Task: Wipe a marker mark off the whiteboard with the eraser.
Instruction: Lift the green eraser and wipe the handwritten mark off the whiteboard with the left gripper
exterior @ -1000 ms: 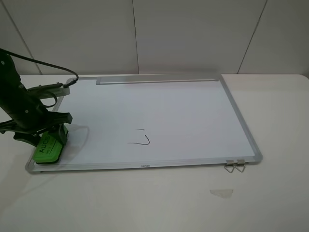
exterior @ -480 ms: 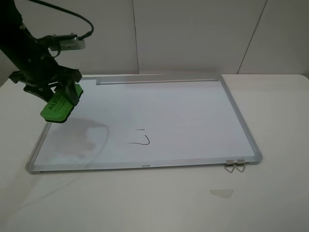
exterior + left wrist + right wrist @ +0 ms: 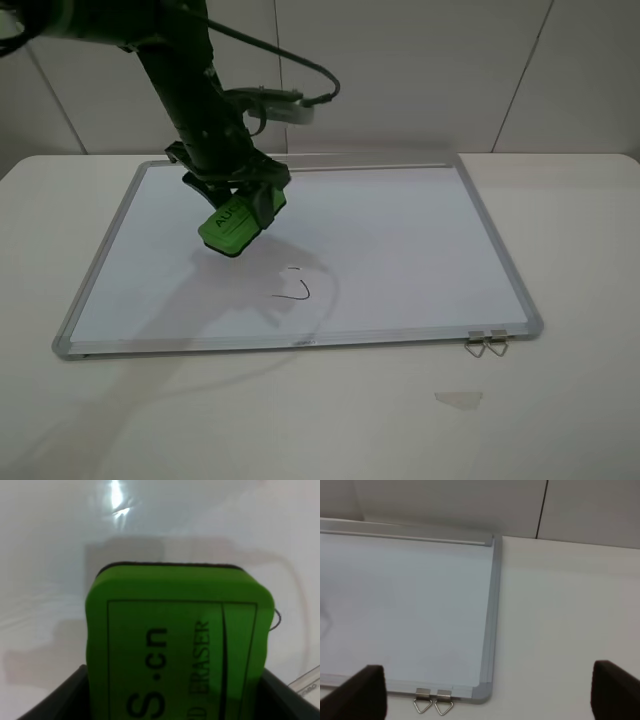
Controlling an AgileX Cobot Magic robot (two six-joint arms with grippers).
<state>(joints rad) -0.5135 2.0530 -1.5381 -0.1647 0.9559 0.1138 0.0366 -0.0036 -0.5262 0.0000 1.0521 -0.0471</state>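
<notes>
The whiteboard (image 3: 430, 250) lies flat on the table, its silver frame all round. The marker mark (image 3: 293, 290), a short dash over a hooked curve, sits near the board's front middle. My left gripper (image 3: 240, 208) is shut on the green eraser (image 3: 231, 229), holding it tilted just above the board, a little behind and left of the mark. In the left wrist view the eraser (image 3: 180, 640) fills the frame between the dark fingers (image 3: 60, 700), and an edge of the mark (image 3: 277, 619) peeks beside it. My right gripper (image 3: 485, 695) stands open, facing the board's front right corner.
Two metal clips (image 3: 486, 343) hang off the board's front right edge, also seen as clips (image 3: 432, 703) in the right wrist view. The tray strip (image 3: 380, 166) runs along the far edge. A small pale scrap (image 3: 458, 399) lies on the table in front.
My left arm lifted the eraser from the board's front left corner, swung it up and to the right, and now holds it near the mark.
</notes>
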